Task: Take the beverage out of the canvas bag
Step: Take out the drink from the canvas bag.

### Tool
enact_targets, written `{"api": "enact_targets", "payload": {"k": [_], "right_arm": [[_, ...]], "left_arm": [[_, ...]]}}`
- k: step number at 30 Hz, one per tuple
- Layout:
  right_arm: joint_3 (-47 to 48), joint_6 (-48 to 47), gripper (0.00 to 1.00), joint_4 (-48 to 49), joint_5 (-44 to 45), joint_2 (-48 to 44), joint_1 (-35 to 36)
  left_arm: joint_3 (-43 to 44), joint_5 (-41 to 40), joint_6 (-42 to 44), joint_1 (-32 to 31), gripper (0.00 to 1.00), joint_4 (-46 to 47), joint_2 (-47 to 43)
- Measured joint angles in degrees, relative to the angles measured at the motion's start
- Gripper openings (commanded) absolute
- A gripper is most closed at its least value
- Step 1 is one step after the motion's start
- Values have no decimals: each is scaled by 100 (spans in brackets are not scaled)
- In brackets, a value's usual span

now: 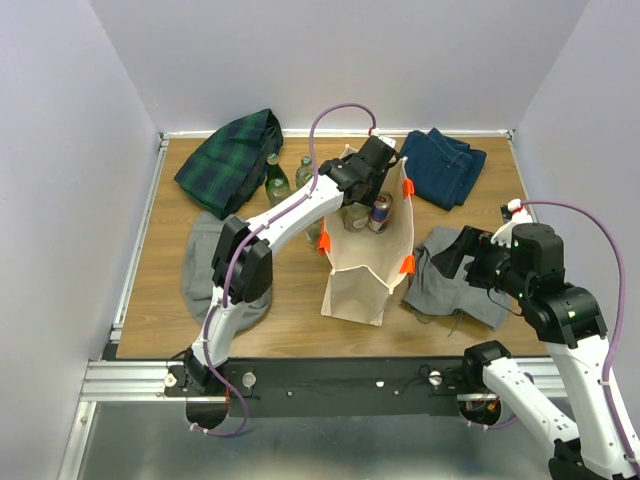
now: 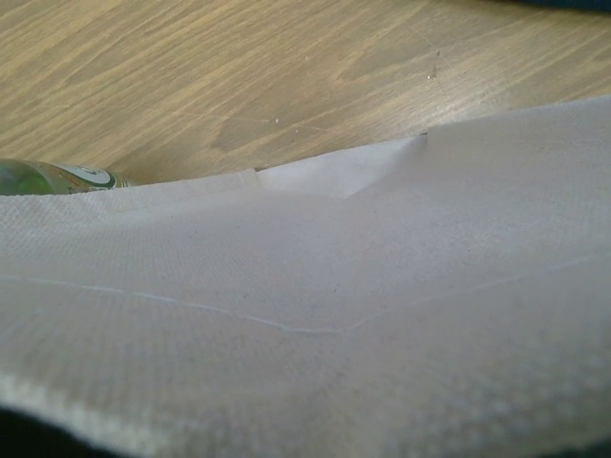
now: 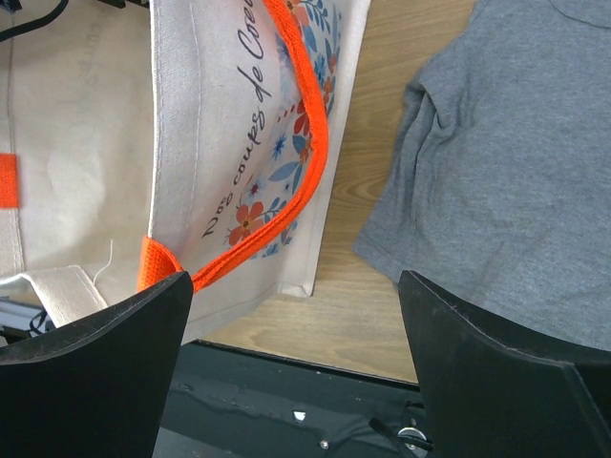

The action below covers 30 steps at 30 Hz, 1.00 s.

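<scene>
The beige canvas bag [image 1: 365, 280] with orange handles stands upright mid-table, its mouth open. Inside it a red-and-blue beverage can [image 1: 380, 212] shows, with a darker container beside it. My left gripper [image 1: 362, 195] reaches down into the bag's mouth right next to the can; its fingers are hidden. Bag cloth [image 2: 382, 286] fills the left wrist view, so I cannot tell if it holds anything. My right gripper [image 1: 447, 255] hovers to the right of the bag [image 3: 220, 143]. It [image 3: 294, 286] stands open with nothing between its fingers.
Two green bottles [image 1: 277, 180] [image 1: 305, 172] stand left of the bag; one [image 2: 48, 176] shows past the cloth. A plaid cloth [image 1: 230, 160] lies back left and folded jeans [image 1: 445, 165] back right. Grey cloths lie left [image 1: 205, 260] and right [image 1: 460, 285] [image 3: 516, 172].
</scene>
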Motion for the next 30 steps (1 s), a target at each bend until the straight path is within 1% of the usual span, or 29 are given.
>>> {"api": "enact_targets", "payload": {"k": [1,2,4,5,7,8,23,30], "right_arm": [[0,0,98,2,0,0,0],[0,0,98,2,0,0,0],[0,0,98,2,0,0,0],[0,0,98,2,0,0,0],[0,0,98,2,0,0,0],[0,-2,98,2,0,0,0],[0,0,98,2,-2,0,0],[0,0,98,2,0,0,0]], "left_arm": [[0,0,0,0,45,0,0],[0,0,0,0,36,2,0],[0,0,-4,0,25,4,0],[0,2,-7,0,17,9,0],[0,2,-13,0,7,13,0],[0,4,-15,0,0,15,0],[-2,76,-13,7,0,26,-35],[-2,101,2,4,0,-144,-120]]}}
